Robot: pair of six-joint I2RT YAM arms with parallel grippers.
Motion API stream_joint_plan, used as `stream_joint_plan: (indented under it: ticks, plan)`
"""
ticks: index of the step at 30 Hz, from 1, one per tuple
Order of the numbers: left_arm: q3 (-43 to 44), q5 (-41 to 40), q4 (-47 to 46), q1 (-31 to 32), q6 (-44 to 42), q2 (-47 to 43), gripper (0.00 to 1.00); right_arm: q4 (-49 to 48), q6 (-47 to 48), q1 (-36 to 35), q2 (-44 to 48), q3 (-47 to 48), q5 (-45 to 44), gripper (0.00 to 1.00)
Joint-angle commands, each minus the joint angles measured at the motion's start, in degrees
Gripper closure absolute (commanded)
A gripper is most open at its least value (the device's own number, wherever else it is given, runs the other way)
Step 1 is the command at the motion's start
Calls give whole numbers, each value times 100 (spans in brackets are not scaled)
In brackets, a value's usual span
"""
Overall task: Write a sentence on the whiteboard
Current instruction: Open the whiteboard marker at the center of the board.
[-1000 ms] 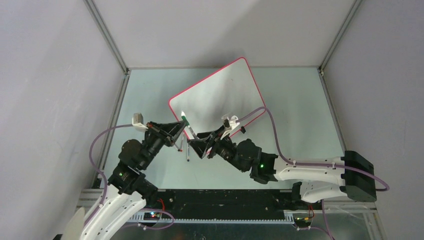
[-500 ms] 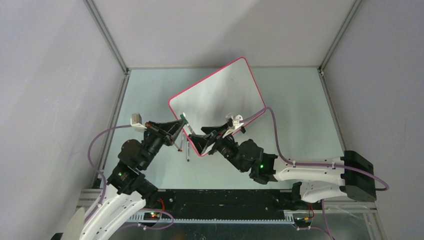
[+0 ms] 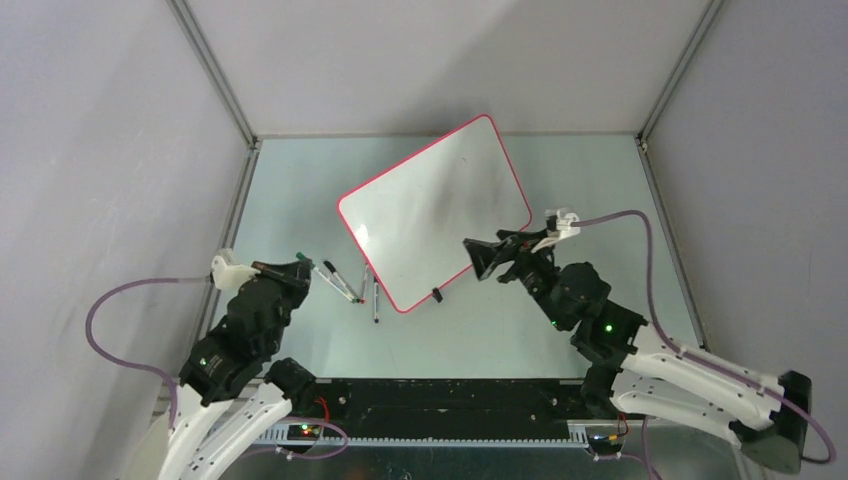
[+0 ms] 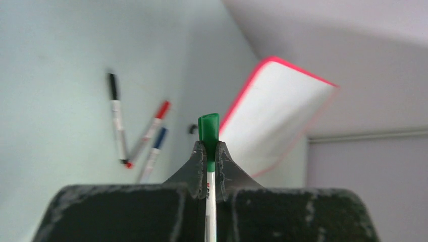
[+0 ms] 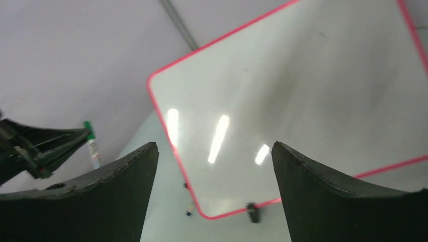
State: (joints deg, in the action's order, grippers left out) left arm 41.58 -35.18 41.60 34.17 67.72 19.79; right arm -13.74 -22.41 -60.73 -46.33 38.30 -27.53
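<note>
Over on the left, the left gripper point(image 4: 208, 151) is clamped tight on a green marker point(image 4: 208, 128). The green end pokes out past the fingertips and the white barrel runs back between them. There's small print on that barrel, too fine to read. That gripper sits at the near left of the table point(image 3: 560, 180), well apart from the board.

Moving right, three loose markers lie on the table between that gripper and the board. There is a black-capped marker point(image 4: 117, 118), a red-capped marker point(image 4: 151, 128) and a blue-capped marker point(image 4: 154, 151). The black and the red form a V with their near ends close together, and the blue lies just beside the red. So that's four markers in all, one held and three lying down.

Centre stage is the whiteboard point(image 3: 435, 215), one of them, lying on the table and turned at an angle, its red-pink rim running all round. Its face shows white, with bright streaks of glare and a faint grey smudge. One black clip point(image 3: 436, 294) shows on its near long edge.

To the right, the right gripper point(image 3: 474, 258) has its fingers spread wide apart with nothing between them. It sits right at the board's near long edge and points across the board. It does not touch the rim.
</note>
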Motion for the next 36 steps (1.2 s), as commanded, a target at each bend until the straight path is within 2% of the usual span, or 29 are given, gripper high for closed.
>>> stream_joint_plan:
  ticks: [1,4,8,11,15,18,23,27,32,36]
  plan:
    - [-70,-995,772,13,-351,368,100,1254,-66,665,595,-224,330,12]
    - [-66,-1074,852,-38,-391,581,100,1705,-48,1062,1001,-348,465,12]
    - [-140,-971,696,-53,-372,596,100,1974,-90,1246,1297,-455,726,12]
    - [-306,-262,200,-55,-191,415,100,1866,-320,1267,1247,-505,967,13]
    - [-651,1093,-876,-56,627,289,100,630,-754,1085,874,-817,1399,13]
    - [-864,1940,-1512,-48,1446,434,100,-628,-625,432,449,-892,1115,13]
    - [-879,2398,-1942,-46,2186,839,100,-2578,187,-773,-621,-724,264,14]
    - [-903,2490,-2158,-44,2476,919,100,-2929,193,-1061,-1463,-267,-38,19]
    - [-856,2501,-2211,-29,2610,894,100,-2854,-6,-1143,-2273,260,-35,20]
    - [-828,2450,-2198,-38,2630,842,100,-2766,-263,-1172,-2675,647,40,28]
